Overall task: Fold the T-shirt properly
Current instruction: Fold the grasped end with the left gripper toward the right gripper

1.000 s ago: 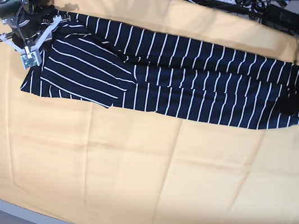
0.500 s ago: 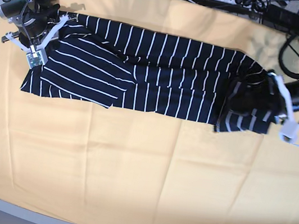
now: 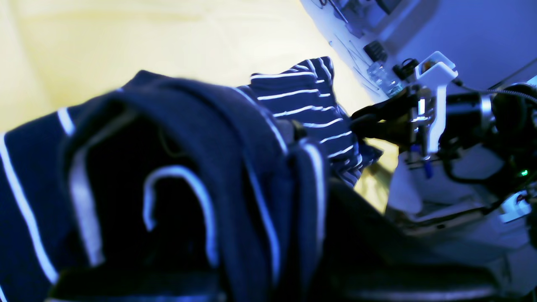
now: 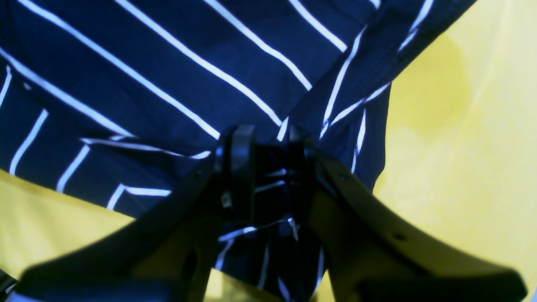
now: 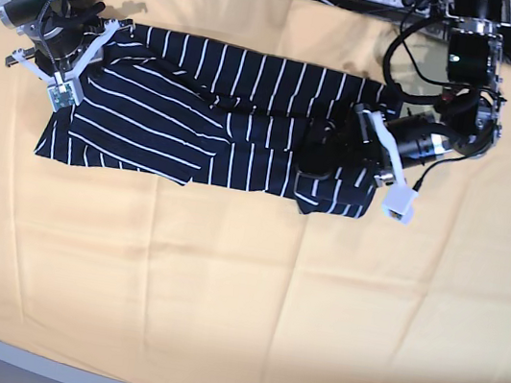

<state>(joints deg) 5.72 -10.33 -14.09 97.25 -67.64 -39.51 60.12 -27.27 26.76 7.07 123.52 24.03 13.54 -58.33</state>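
The table is covered with a yellow-orange cloth point(image 5: 221, 283), and the T-shirt point(image 5: 209, 116) lies on it as a long band between my two grippers. My right gripper point(image 4: 268, 167) has its jaws part open and empty, above one end of the band. My left gripper point(image 5: 324, 159) holds the other end above the table; fabric hides its jaws, so I only judge them closed on it.
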